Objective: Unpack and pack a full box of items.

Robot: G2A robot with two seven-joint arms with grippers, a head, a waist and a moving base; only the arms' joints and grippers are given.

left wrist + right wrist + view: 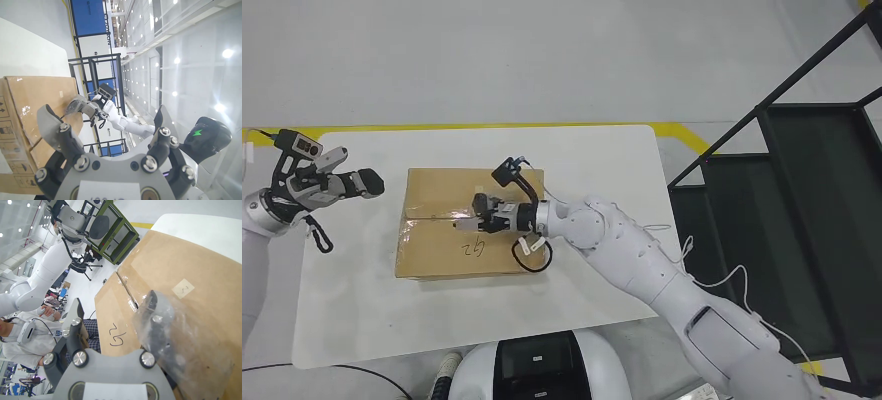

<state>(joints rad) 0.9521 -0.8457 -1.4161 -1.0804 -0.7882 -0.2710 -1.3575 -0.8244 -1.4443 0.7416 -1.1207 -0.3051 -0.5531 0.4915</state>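
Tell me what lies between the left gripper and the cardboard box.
Nothing but a bare strip of white table, as the top view shows. The left gripper hangs open beside the box, apart from it.

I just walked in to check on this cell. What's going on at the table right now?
Unpacking has barely begun. A brown cardboard box sits on the white table with its flaps closed and clear tape along the centre seam. The right gripper is open over the box top, with one fingertip at that seam. The left gripper hovers open beside the box, holding nothing.
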